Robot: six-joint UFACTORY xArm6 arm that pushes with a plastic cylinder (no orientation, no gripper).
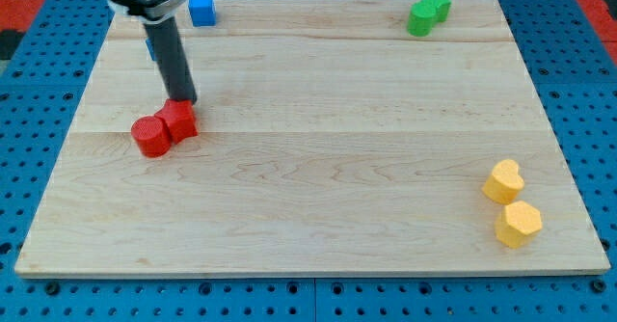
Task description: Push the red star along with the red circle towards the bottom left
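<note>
Tool: a rod without jaws; my tip (185, 101) touches red star (179, 120) from above-right. Off-centre pushing may separate red circle (149, 136) sideways.

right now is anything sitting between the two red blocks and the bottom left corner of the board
Nothing visible. My tip sits at the upper edge of the red star, which touches the red circle on the view's left. From there to the board's bottom-left corner no block shows, only bare wood.
</note>
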